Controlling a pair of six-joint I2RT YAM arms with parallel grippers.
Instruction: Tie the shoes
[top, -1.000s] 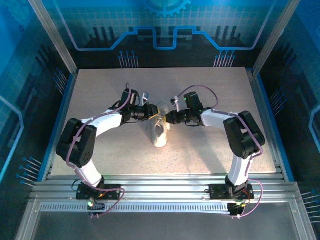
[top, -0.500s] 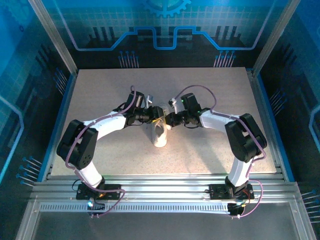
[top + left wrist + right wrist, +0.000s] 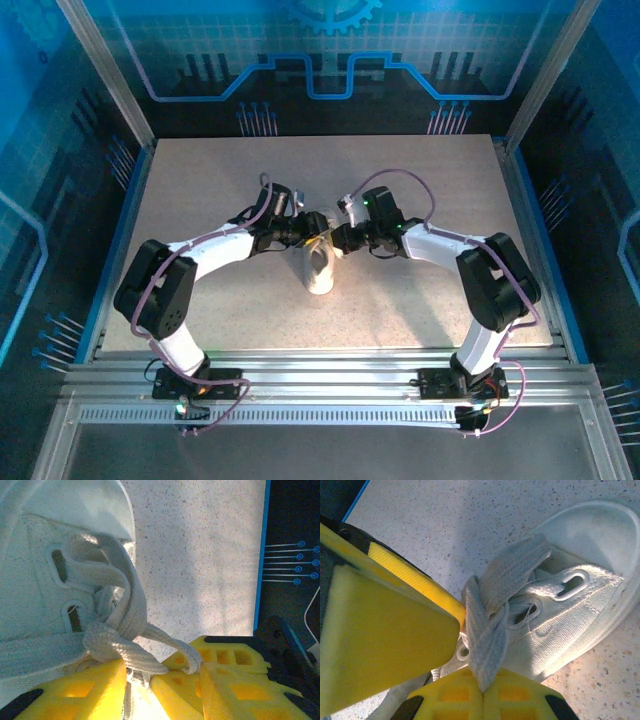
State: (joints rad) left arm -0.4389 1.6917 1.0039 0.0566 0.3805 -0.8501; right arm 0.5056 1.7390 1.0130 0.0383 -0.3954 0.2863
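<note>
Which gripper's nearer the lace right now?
Right. The right gripper is shut on the lace, pinching a folded loop at the sneaker. The left gripper sits open beside the knot, a strand running between its fingers, apparently unpinched.

Nothing legible anywhere: no words, brand marks, numbers or labels to read. Wordless decoration on the back panel, upper middle of the frame: a blue gear emblem [image 3: 330, 12] above blue circuit-trace lines [image 3: 330, 75].
</note>
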